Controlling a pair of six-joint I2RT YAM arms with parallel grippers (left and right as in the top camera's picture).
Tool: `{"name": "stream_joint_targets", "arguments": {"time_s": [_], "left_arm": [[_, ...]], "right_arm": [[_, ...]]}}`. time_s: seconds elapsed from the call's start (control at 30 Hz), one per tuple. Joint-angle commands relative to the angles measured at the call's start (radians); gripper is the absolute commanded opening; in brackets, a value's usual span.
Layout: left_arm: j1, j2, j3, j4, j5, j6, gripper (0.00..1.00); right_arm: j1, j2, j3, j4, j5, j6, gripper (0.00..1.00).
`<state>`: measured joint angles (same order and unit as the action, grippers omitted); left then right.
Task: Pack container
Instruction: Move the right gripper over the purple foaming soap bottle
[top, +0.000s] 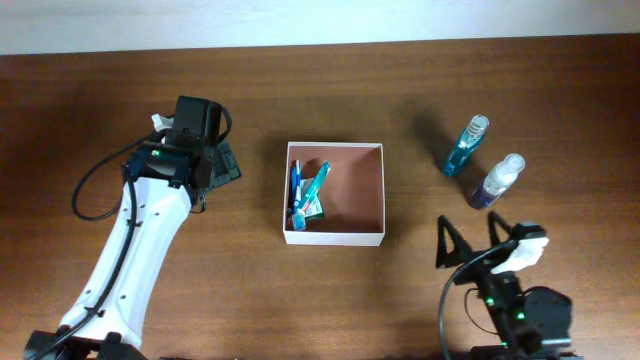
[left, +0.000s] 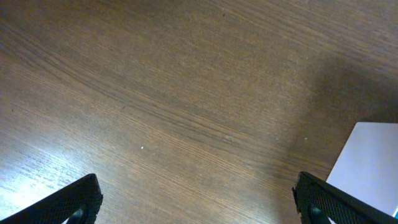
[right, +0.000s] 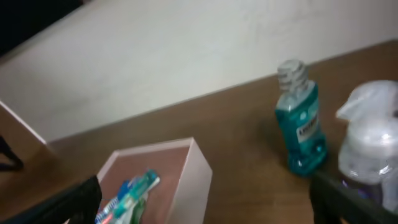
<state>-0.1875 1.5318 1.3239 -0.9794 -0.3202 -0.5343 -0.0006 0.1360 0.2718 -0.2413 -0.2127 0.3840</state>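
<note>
Container (top: 334, 237): I judge it light, thin cardboard, easily crushed, best pinched gently by one wall; left claw (left: 198, 202) and right claw (top: 470, 238) both gape wide, holding nothing.

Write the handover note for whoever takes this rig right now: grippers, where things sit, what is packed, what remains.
Left gripper: open and empty, over bare table to the left of the container.
Right gripper: open and empty, near the table's front edge, just in front of the bottles.
Container: mid-table, holding teal and blue toiletry items along its left wall; the rest of its floor is bare.
Done: those items are packed.
Left: the teal mouthwash bottle and the clear spray bottle stand upright on the table right of the container, not yet packed. The right gripper is closest to them.
</note>
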Motion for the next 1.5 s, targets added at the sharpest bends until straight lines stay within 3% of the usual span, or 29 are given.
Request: {"name": "stream_joint_targets", "arguments": {"time_s": [0.0, 0.13, 0.2, 0.4, 0.57, 0.83, 0.93, 1.2, 1.47], "left_arm": [[0.003, 0.007, 0.001, -0.001, -0.017, 0.008, 0.99], [0.003, 0.007, 0.001, -0.001, -0.017, 0.008, 1.0], [0.003, 0.007, 0.001, -0.001, -0.017, 0.008, 0.99], [0.003, 0.007, 0.001, -0.001, -0.017, 0.008, 0.99], [0.003, 0.007, 0.001, -0.001, -0.017, 0.008, 0.99], [0.003, 0.007, 0.001, -0.001, -0.017, 0.008, 0.99], [0.003, 0.007, 0.001, -0.001, -0.017, 0.008, 0.99], [0.003, 0.007, 0.001, -0.001, -0.017, 0.008, 0.99], [0.003, 0.007, 0.001, -0.001, -0.017, 0.008, 0.99]], "right_arm": [[-0.006, 0.151, 0.245, -0.153, 0.078, -0.071, 0.98], [-0.006, 0.375, 0.513, -0.369, 0.166, -0.129, 0.98], [-0.006, 0.65, 0.81, -0.639, 0.292, -0.148, 0.98], [-0.007, 0.925, 1.034, -0.788, 0.388, -0.148, 0.98], [-0.007, 1.026, 1.046, -0.8, 0.596, -0.148, 0.98], [-0.008, 1.098, 1.046, -0.827, 0.577, -0.003, 1.0], [-0.023, 1.148, 1.059, -0.824, 0.536, 0.004, 0.93], [-0.188, 1.276, 1.101, -0.819, 0.308, 0.017, 0.92], [-0.209, 1.336, 1.1, -0.777, 0.249, 0.014, 0.88]]}}
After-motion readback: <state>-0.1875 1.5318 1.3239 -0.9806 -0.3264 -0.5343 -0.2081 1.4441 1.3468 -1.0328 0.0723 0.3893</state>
